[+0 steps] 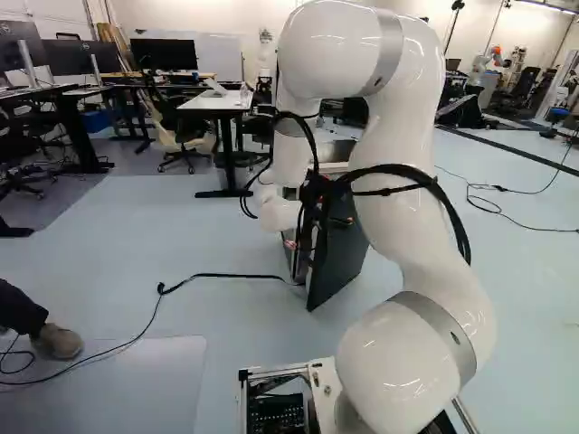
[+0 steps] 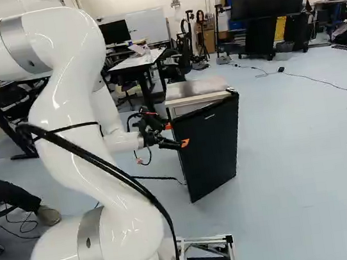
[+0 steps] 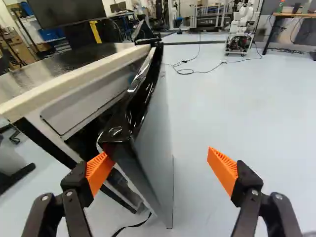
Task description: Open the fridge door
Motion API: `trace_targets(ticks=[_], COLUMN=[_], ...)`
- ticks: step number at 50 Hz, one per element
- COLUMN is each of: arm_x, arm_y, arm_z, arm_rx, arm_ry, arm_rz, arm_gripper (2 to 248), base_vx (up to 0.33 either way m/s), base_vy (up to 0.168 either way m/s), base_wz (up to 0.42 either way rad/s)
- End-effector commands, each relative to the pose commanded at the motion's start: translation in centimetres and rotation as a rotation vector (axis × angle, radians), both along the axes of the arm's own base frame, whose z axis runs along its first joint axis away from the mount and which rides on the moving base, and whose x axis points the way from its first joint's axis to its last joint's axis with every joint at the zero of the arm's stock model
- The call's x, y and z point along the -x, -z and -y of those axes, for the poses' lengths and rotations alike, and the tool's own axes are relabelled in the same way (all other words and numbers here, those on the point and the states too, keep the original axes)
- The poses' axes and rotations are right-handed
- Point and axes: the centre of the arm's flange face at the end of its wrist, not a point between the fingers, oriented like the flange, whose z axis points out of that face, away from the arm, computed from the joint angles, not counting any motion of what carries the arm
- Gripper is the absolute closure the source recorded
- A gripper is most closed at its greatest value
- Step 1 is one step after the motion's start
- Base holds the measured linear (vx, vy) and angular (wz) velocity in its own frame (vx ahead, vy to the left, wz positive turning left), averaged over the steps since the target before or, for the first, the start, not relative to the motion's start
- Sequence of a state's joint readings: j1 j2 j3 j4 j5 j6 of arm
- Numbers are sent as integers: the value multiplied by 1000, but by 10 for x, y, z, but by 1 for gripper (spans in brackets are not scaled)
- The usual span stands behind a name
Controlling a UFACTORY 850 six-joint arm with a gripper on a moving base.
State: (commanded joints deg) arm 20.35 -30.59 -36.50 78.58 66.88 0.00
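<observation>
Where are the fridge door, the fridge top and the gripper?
Fridge door (image 2: 209, 147): right base view, middle of dark outer face.
Fridge top (image 2: 192, 88): right base view, its upper surface.
Gripper (image 3: 159, 154): wrist view, midway between open fingertips.

Bright indoor light; white glints on the fridge door (image 3: 132, 111)

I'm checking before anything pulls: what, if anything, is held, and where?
The gripper holds nothing: its fingers stand wide apart, one at the edge of the fridge door, the other clear of it.
</observation>
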Motion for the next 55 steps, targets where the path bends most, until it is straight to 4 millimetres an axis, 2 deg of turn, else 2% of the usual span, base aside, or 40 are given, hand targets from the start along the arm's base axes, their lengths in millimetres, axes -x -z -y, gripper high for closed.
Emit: trace_targets(ticks=[38, 55], arm_x=[105, 115], arm_y=[2, 1], arm_z=[15, 18], arm_rx=[31, 43], arm_ry=[188, 233], arm_rz=[-107, -112], arm_gripper=[3, 3], base_vx=[0, 0], base_vy=[0, 0], base_wz=[0, 0])
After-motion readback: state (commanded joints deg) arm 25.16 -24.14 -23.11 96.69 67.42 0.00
